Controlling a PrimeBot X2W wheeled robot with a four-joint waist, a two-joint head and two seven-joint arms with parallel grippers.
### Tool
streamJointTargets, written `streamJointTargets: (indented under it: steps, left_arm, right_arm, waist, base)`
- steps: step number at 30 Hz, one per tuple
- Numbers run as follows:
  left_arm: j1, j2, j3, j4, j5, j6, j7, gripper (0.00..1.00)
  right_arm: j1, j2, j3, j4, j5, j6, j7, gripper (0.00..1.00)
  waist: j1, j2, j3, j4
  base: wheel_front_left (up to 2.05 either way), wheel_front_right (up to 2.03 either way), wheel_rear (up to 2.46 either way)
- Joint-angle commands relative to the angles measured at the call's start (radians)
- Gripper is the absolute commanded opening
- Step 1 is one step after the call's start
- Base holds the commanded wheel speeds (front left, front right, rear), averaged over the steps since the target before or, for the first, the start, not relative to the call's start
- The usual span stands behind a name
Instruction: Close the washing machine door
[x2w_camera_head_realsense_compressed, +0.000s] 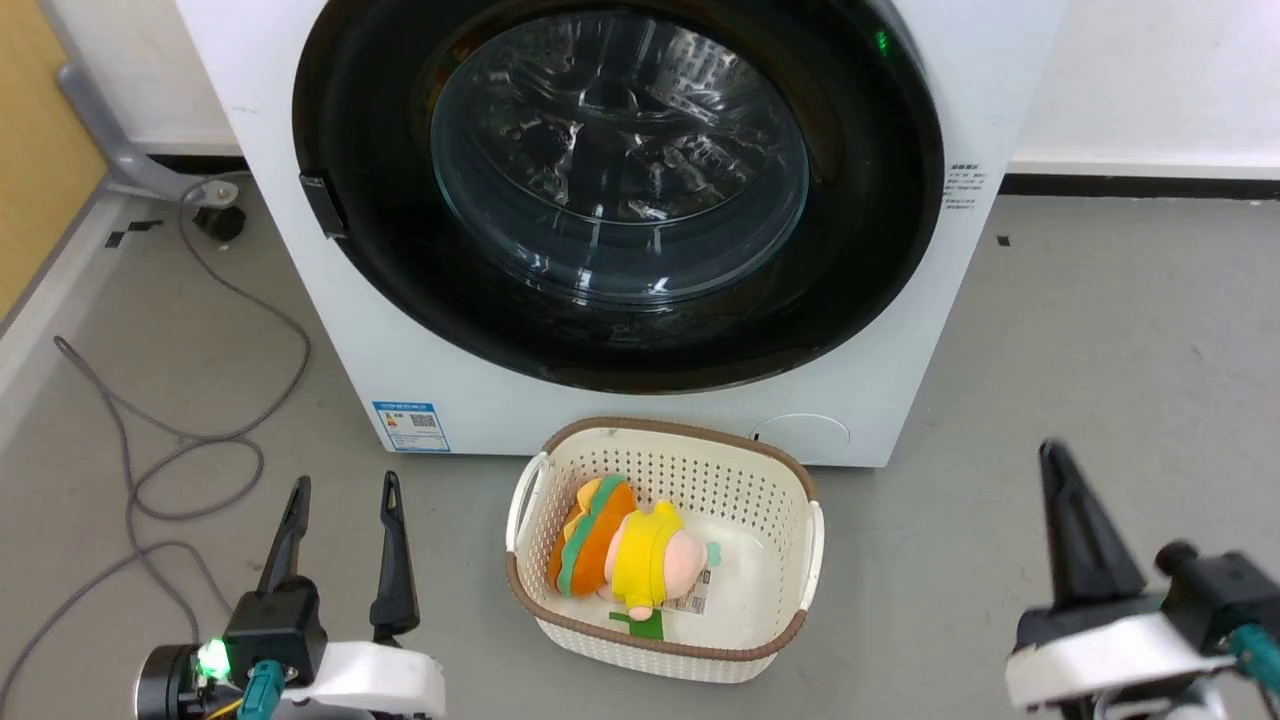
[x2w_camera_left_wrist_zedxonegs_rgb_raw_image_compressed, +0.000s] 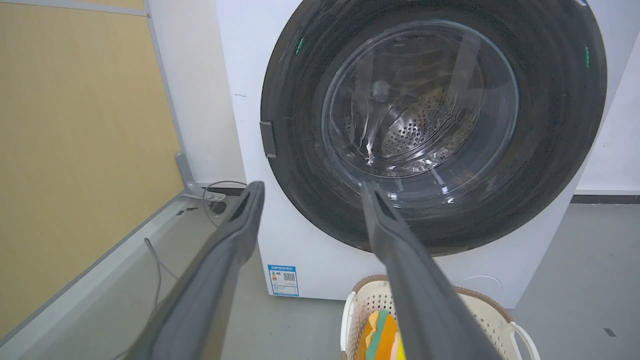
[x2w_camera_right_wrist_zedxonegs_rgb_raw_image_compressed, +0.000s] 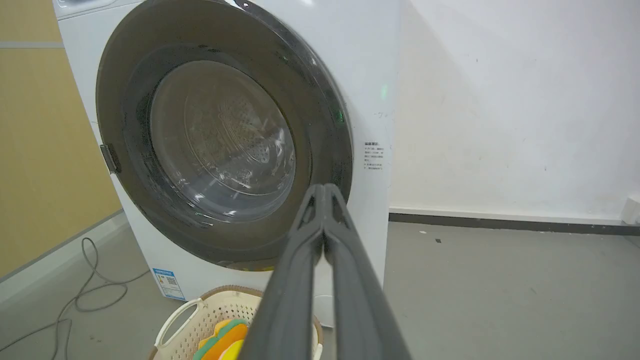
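Head view: left gripper (x2w_camera_head_realsense_compressed: 345, 485) low at the left, fingers (x2w_camera_head_realsense_compressed: 393, 560) spread well apart, gripping nothing and touching nothing. Right gripper (x2w_camera_head_realsense_compressed: 1050, 460) low at the right, seen as one dark spike, tips apparently together, nothing held. Washing machine door (x2w_camera_head_realsense_compressed: 620, 170) well beyond both, lying flat against the front of the washing machine (x2w_camera_head_realsense_compressed: 650, 425), dark latch tab on its left rim. Basket (x2w_camera_head_realsense_compressed: 780, 470) on the floor (x2w_camera_head_realsense_compressed: 1100, 350) just before the machine's lower front edge, between the two grippers, a soft toy (x2w_camera_head_realsense_compressed: 625, 550) inside. Grey cable (x2w_camera_head_realsense_compressed: 200, 440) looped over the floor toward its left edge.

Left wrist view: left gripper (x2w_camera_left_wrist_zedxonegs_rgb_raw_image_compressed: 311, 189) released, fingers (x2w_camera_left_wrist_zedxonegs_rgb_raw_image_compressed: 220, 260) wide apart with clear space between. Door (x2w_camera_left_wrist_zedxonegs_rgb_raw_image_compressed: 430, 115) ahead and apart from the tips, flush with the machine (x2w_camera_left_wrist_zedxonegs_rgb_raw_image_compressed: 240, 75); basket (x2w_camera_left_wrist_zedxonegs_rgb_raw_image_compressed: 370, 300) below.

Right wrist view: right gripper (x2w_camera_right_wrist_zedxonegs_rgb_raw_image_compressed: 324, 190) clenched, fingers (x2w_camera_right_wrist_zedxonegs_rgb_raw_image_compressed: 295, 270) pressed together at the tips on nothing. Door (x2w_camera_right_wrist_zedxonegs_rgb_raw_image_compressed: 220, 135) ahead and to the left, apart from the tips, flat against the machine (x2w_camera_right_wrist_zedxonegs_rgb_raw_image_compressed: 370, 100); basket (x2w_camera_right_wrist_zedxonegs_rgb_raw_image_compressed: 200, 320) at the bottom.
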Motion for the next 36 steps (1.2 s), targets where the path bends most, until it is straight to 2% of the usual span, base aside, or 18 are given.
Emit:
streamJointTargets:
  steps: [1,2,3,4,5,9,10,36]
  left_arm:
    - [0.018,0.002,-0.001,0.003,0.006,0.000,-0.004,1.00]
    - [0.021,0.002,-0.002,0.004,0.006,0.000,-0.004,1.00]
    - [0.023,0.002,-0.002,0.005,0.007,0.001,-0.004,1.00]
    - [0.025,0.002,-0.003,0.007,0.007,0.000,-0.004,1.00]
    - [0.027,0.002,-0.004,0.008,0.007,0.000,-0.004,1.00]
    - [0.032,0.002,-0.005,0.014,0.000,-0.006,-0.004,1.00]
    - [0.015,0.000,-0.004,0.012,-0.002,-0.003,0.000,0.00]
    - [0.015,0.000,-0.004,-0.002,0.004,-0.016,0.048,0.00]
  right_arm:
    - [0.022,0.007,0.007,0.011,0.013,-0.001,-0.003,0.00]
    - [0.031,0.007,0.013,0.013,0.020,-0.001,-0.003,0.00]
    - [0.039,0.007,0.015,0.014,0.031,-0.001,-0.003,0.27]
    - [0.046,0.007,0.020,0.018,0.035,-0.001,-0.003,0.61]
    - [0.051,0.007,0.021,0.017,0.032,-0.001,-0.003,1.00]
    - [0.061,0.007,0.015,0.008,0.026,-0.001,-0.003,1.00]
    - [0.049,0.003,0.016,0.010,0.028,0.000,0.000,0.00]
    - [0.050,0.003,0.023,-0.007,0.005,0.000,0.048,0.00]
  waist:
    - [0.0001,0.0000,-0.003,-0.002]
    - [0.0001,0.0000,-0.005,-0.003]
    - [0.0001,0.0000,-0.007,-0.003]
    - [0.0001,0.0000,-0.008,-0.002]
    - [0.0001,0.0000,-0.009,-0.002]
    - [0.0001,0.0000,-0.013,-0.001]
    - [0.0001,0.0000,-0.014,-0.001]
    - [0.0001,0.0000,-0.017,-0.003]
  base:
    - [0.00,0.00,0.00]
    - [0.00,0.00,0.00]
    - [0.00,0.00,0.00]
    - [0.00,0.00,0.00]
    - [0.00,0.00,0.00]
    - [0.00,0.00,0.00]
    - [0.00,0.00,0.00]
    - [0.00,0.00,0.00]
